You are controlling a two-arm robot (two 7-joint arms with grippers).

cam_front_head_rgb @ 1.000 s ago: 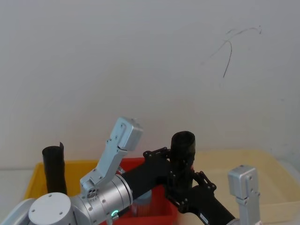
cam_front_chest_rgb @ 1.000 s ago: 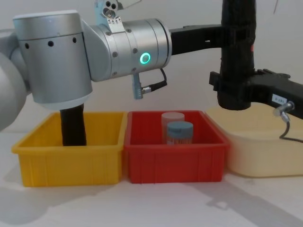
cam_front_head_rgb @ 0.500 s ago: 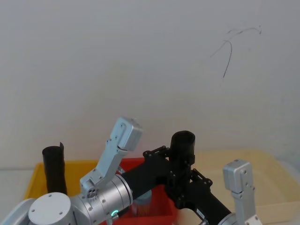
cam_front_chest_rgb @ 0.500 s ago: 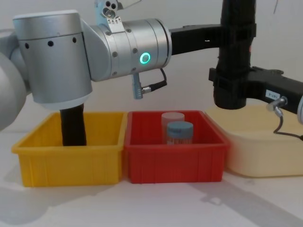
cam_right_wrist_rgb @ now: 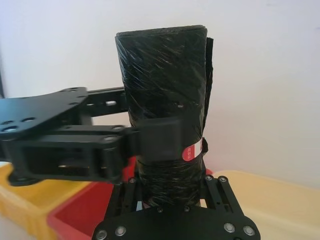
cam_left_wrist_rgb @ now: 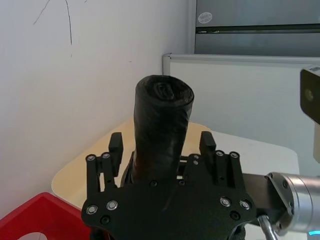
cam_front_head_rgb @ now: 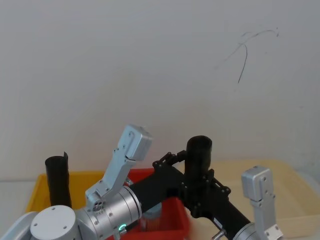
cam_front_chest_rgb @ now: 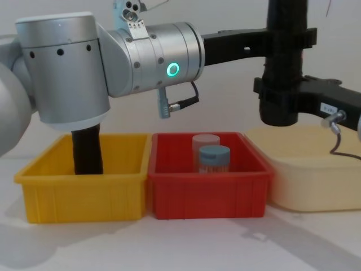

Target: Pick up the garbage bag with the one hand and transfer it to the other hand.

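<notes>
The garbage bag, a black crinkled roll, stands upright in the air above the gap between the red bin and the cream bin. My right gripper comes in from the right and is shut on its lower part. My left gripper, on the silver arm with the green ring, reaches from the left at the roll's upper part. In the left wrist view the left gripper is open, its fingers standing a little off the bag on both sides. The head view shows the bag between both arms.
A yellow bin at the left holds another black roll. The red bin in the middle holds two jars, one with a blue-grey lid. The cream bin sits at the right. A white wall stands close behind.
The left gripper's fingers have spread off the bag. The right gripper has shifted slightly right with the bag in it, while the left arm has stayed put.
</notes>
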